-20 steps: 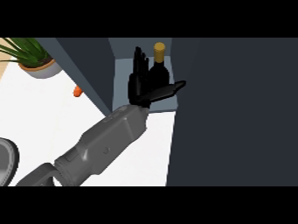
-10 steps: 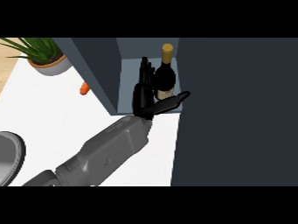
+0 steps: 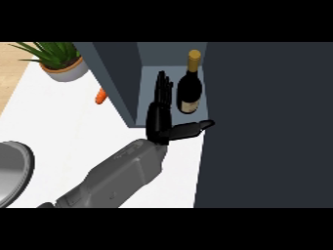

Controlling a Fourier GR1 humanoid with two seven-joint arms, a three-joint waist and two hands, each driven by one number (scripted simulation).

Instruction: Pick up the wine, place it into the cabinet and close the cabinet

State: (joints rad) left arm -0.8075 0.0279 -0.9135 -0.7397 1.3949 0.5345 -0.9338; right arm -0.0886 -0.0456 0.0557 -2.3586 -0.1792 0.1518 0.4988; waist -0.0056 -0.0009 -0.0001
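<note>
You have one hand [image 3: 160, 114] in view, at the mouth of the cabinet [image 3: 118, 73], on a grey forearm [image 3: 122, 176] that rises from the lower edge. Going by where it enters, you cannot say for sure which arm it is, though the thumb pointing right suggests the left. Its fingers [image 3: 161, 90] are straight and point up into the opening, and the thumb [image 3: 194, 128] sticks out to the right, toward the dark door panel [image 3: 277, 127]. The hand is open and has hold of nothing.

The wine bottle [image 3: 190, 90] stands upright inside the cabinet on the pale shelf (dark glass, gold cap, light label). It sits just to the right of the fingers, apart from them, close to the edge of the door panel.

Left of the cabinet wall you can see a small orange carrot [image 3: 100, 95] on the white counter [image 3: 68, 127], and a potted plant [image 3: 59, 61] farther back. A grey round pan [image 3: 3, 171] shows at the left edge.
</note>
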